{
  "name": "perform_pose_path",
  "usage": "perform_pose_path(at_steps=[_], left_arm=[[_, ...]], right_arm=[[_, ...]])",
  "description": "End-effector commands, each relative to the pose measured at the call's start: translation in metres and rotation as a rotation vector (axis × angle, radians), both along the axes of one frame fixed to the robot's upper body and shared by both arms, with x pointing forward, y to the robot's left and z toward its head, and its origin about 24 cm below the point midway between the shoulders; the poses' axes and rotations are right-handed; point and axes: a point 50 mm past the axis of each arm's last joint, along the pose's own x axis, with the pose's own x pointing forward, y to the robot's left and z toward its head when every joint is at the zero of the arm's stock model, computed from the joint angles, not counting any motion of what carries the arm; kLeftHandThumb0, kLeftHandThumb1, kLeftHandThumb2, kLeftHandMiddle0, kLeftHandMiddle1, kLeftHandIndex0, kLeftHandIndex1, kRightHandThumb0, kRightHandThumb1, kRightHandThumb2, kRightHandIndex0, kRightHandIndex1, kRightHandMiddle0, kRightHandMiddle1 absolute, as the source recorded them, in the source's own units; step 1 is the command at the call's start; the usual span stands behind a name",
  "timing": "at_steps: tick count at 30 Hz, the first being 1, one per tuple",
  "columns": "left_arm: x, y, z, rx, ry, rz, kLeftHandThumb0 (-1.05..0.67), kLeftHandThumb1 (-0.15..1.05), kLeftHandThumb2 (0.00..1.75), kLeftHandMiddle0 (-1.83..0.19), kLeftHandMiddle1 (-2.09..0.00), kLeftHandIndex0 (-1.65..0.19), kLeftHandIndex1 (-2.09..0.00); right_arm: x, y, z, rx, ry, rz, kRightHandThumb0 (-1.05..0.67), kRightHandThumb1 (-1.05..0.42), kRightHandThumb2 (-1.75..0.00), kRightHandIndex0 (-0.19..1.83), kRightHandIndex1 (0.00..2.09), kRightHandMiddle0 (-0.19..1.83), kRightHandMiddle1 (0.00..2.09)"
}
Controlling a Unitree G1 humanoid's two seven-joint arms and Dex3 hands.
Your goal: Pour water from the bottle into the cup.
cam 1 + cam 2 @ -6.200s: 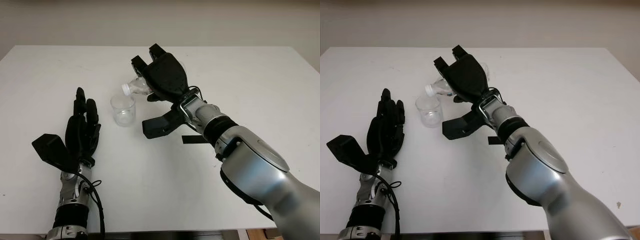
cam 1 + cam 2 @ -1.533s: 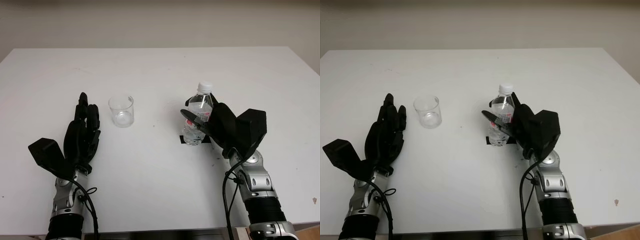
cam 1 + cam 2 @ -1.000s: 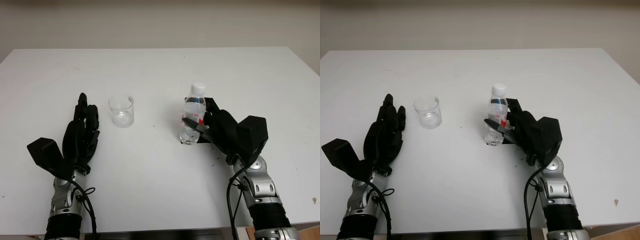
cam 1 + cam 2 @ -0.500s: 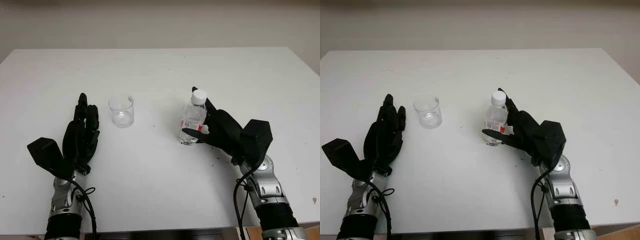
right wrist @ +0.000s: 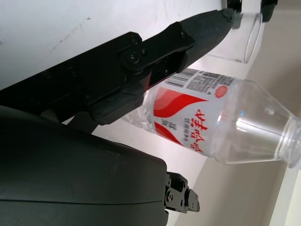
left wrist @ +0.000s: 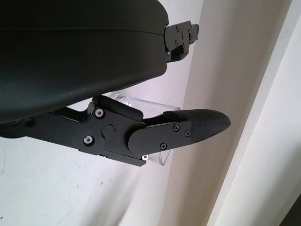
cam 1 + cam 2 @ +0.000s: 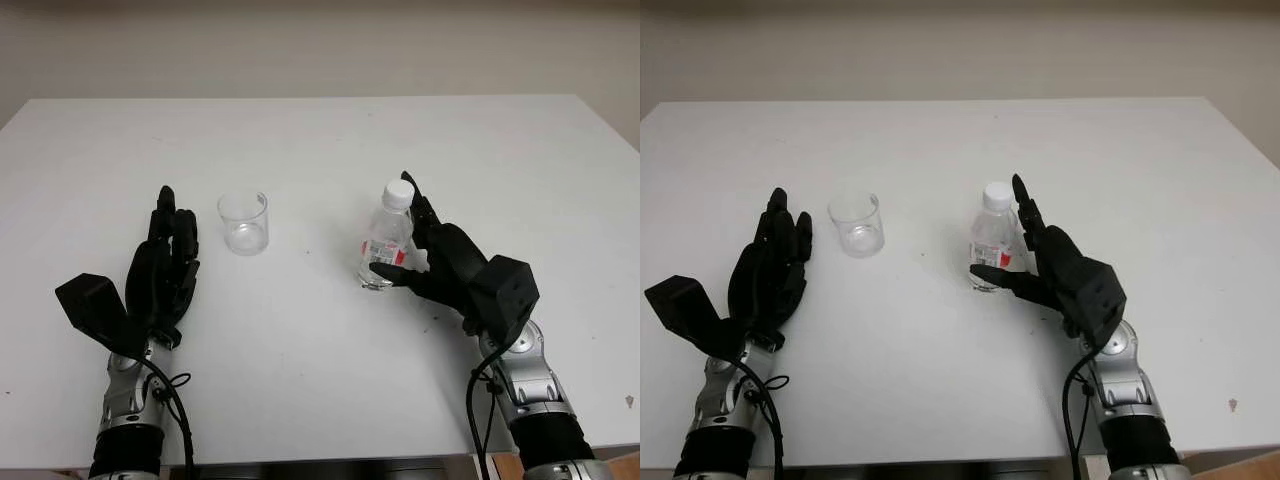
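A clear plastic bottle (image 7: 387, 240) with a white cap and a red-and-white label stands on the white table (image 7: 320, 140), right of centre, leaning slightly. My right hand (image 7: 440, 262) is open just to its right, one finger pointing up past the cap and the thumb (image 7: 988, 272) reaching in front of the bottle's base. In the right wrist view the bottle (image 5: 202, 127) lies close to the palm, with the cup (image 5: 241, 38) beyond it. The clear empty-looking cup (image 7: 244, 222) stands upright left of centre. My left hand (image 7: 162, 272) is open, just left of the cup.
The table's far edge meets a pale wall. Its near edge runs just behind my forearms. In the left wrist view the cup (image 6: 157, 109) shows behind one black finger (image 6: 188, 129).
The right hand's fingers have uncurled from around the bottle and the hand has moved well back toward me and to the right. The bottle has gone from being held tilted at the cup to standing on the table. The left hand has not moved.
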Motion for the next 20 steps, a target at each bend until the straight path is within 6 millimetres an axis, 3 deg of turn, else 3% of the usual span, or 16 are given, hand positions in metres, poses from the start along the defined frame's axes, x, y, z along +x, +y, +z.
perform_pose_path(at_steps=[1, 8, 20], left_arm=[[-0.007, 0.003, -0.016, -0.010, 0.067, 0.008, -0.69, 1.05, 0.54, 0.15, -0.05, 0.18, -0.05], [-0.006, 0.003, -0.014, -0.012, 0.066, 0.017, -0.68, 1.05, 0.54, 0.14, -0.06, 0.17, -0.06], [-0.008, 0.003, -0.016, -0.021, 0.065, 0.013, -0.68, 1.05, 0.55, 0.16, -0.05, 0.19, -0.04]], right_arm=[[-0.004, 0.005, -0.003, 0.016, -0.026, -0.009, -1.05, -0.94, -0.06, -0.19, 0.00, -0.19, 0.00], [-0.015, 0.019, -0.010, 0.105, -0.059, -0.022, -1.01, -0.96, -0.06, -0.19, 0.00, -0.19, 0.00], [-0.024, 0.026, -0.011, 0.197, -0.063, -0.009, -0.99, -0.95, -0.05, -0.19, 0.00, -0.19, 0.00]])
